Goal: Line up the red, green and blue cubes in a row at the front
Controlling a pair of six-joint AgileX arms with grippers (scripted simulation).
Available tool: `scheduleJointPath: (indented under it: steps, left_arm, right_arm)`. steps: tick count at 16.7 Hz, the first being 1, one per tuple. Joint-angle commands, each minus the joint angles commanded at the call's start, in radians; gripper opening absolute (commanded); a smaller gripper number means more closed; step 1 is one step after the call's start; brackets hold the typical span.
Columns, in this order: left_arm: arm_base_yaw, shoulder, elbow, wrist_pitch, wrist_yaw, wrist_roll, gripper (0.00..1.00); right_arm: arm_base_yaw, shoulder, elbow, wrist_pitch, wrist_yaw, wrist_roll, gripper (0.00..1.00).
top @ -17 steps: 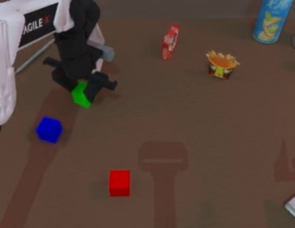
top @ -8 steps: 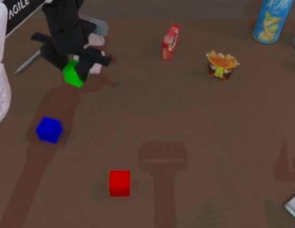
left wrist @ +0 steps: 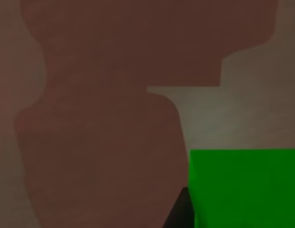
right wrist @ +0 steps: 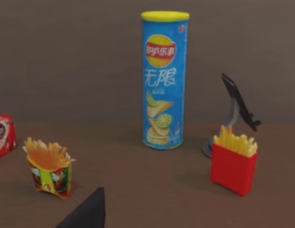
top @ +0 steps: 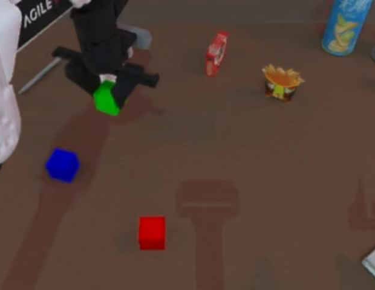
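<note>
Left gripper [top: 109, 90] hung raised over the table's back left. Its fingers were clamped on the green cube [top: 106, 99]. Right arm sat parked off the right edge.

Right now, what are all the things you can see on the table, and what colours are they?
green cube: one, bright green, held up at the back left
blue cube: one, deep blue, left side
red cube: one, red, front, left of the middle
snack packet: one, red and white, back middle
fries cup: one, yellow and red, back right
chips can: one, blue with yellow lid, back right corner
fries box: one, red, beside the can
stand: one, black and grey, behind the fries box
left gripper: one, black, clamped on the green cube
</note>
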Motion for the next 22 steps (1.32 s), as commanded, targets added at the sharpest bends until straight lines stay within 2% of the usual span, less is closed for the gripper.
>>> scheduleJointPath:
  steps: [3,10,13,16,22]
  left_arm:
    - [-0.100,-0.065,-0.097,0.029,-0.003,-0.169,0.00]
    - [-0.389,-0.264,-0.405,0.113,-0.006,-0.713,0.00]
    - [-0.490,-0.345,-0.515,0.151,-0.009,-0.893,0.00]
    - [-0.546,-0.395,-0.575,0.176,-0.012,-0.980,0.00]
    - [-0.546,-0.395,-0.581,0.180,-0.012,-0.985,0.00]
  right_arm:
    - [0.000,0.000,0.000,0.000,0.000,0.000,1.00]
    - [0.000,0.000,0.000,0.000,0.000,0.000,1.00]
    - [0.000,0.000,0.000,0.000,0.000,0.000,1.00]
    - [0.000,0.000,0.000,0.000,0.000,0.000,1.00]
    - [0.000,0.000,0.000,0.000,0.000,0.000,1.00]
